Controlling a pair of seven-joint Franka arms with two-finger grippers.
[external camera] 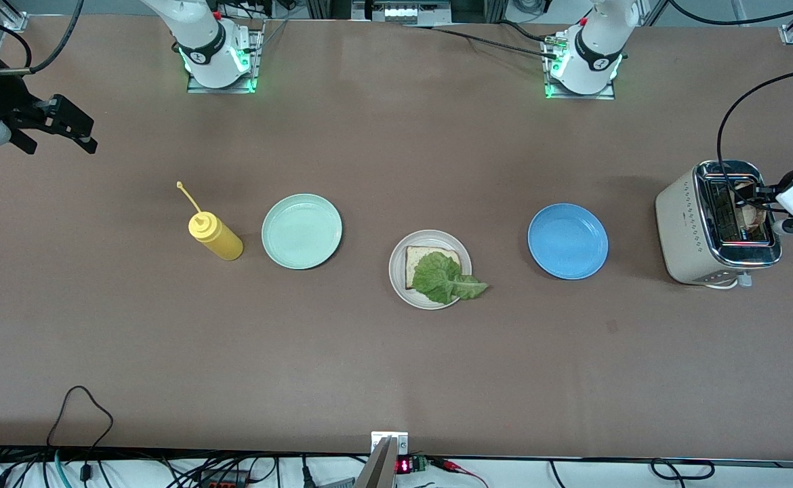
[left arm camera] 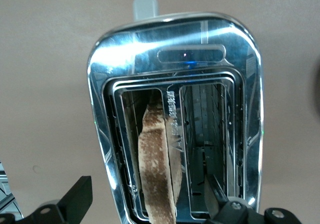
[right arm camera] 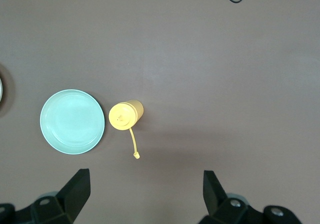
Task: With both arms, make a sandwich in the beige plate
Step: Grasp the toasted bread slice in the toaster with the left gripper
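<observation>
Toast slice [left arm camera: 157, 166]: edge-up in the toaster [external camera: 691, 227] slot, directly under the left gripper [left arm camera: 150, 204], apparently between wide jaws.
Long axis: 12-to-6, along the slot.
Right gripper [right arm camera: 145, 196]: waits wide over desk [external camera: 396, 366], 9 o'clock of beige plate [external camera: 398, 278].

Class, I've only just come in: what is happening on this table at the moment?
A sandwich is half made: one bread slice with a lettuce leaf lies on the beige plate. The left gripper, open, is at the toaster, around a toasted slice standing in one slot. The right gripper waits, open, above the table's right-arm end.
</observation>
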